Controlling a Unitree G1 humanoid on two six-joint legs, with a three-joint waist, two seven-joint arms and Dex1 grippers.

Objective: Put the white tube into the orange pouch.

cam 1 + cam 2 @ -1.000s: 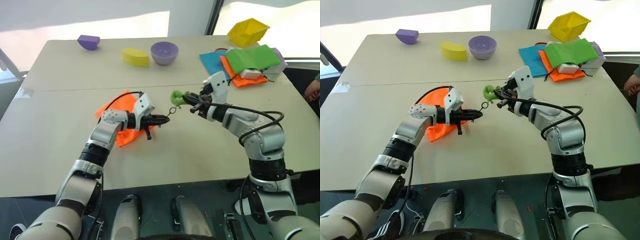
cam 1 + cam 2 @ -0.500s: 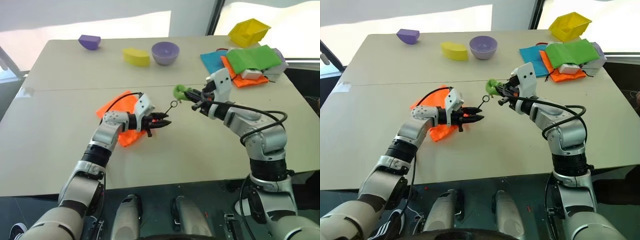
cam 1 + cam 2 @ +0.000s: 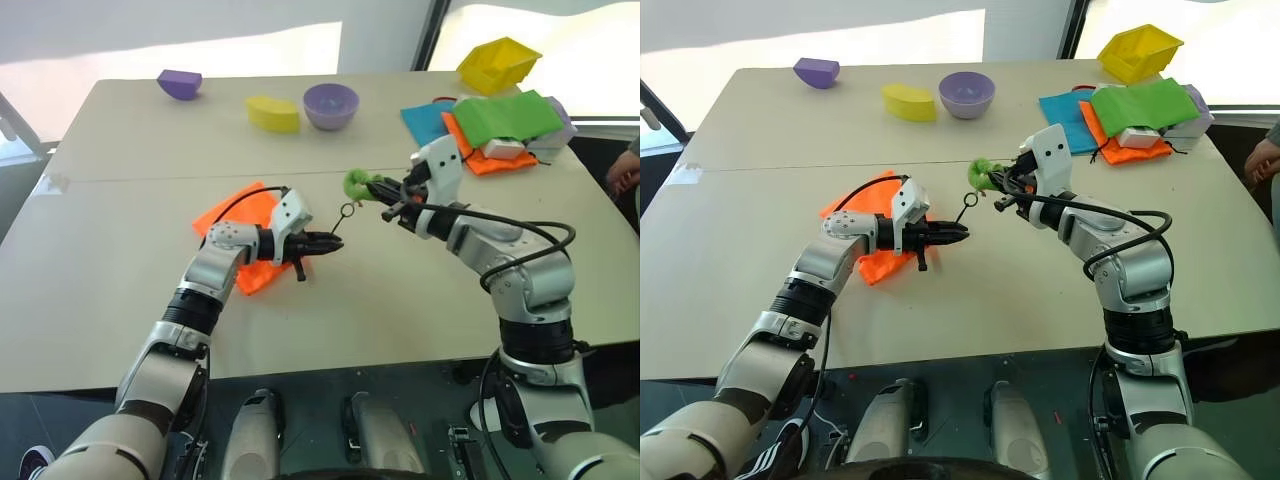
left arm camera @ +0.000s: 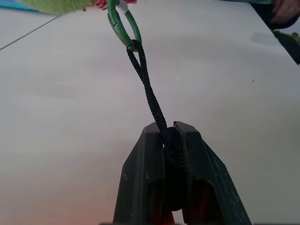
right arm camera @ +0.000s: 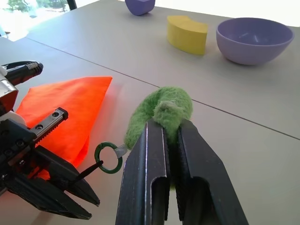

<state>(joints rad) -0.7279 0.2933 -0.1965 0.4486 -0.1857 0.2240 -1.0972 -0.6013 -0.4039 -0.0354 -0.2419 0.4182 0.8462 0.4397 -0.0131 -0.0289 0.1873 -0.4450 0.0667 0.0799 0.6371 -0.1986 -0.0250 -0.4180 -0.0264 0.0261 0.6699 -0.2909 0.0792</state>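
Left tool [image 4: 169, 140]: pinched shut on the dark cord [image 4: 149, 91]; half a second ago its two black tips stood apart, and a second ago they were together, so it has closed again on the cord. The arm itself sits where it did.
Cord: runs taut from the left tool up to the green ring [image 4: 123, 27].
Right tool [image 5: 171, 129]: closed tight on a green fuzzy tuft [image 5: 159, 110], held above the desk [image 3: 120, 290]; same hold and same spot as a second ago.
Green ring: hangs just beside the tuft, between the two tools.
Orange pouch [image 3: 235, 215]: flat on the desk under and behind the left tool, unmoved.
White tube: I cannot make it out from here.
Beyond the pouch: a purple bowl [image 3: 330, 104], a yellow block [image 3: 272, 113] and a purple block [image 3: 178, 83] along the far edge, all as before.
Far right of the pouch: stacked green, orange and blue cloths [image 3: 495, 125], a yellow bin [image 3: 497, 63] behind them.
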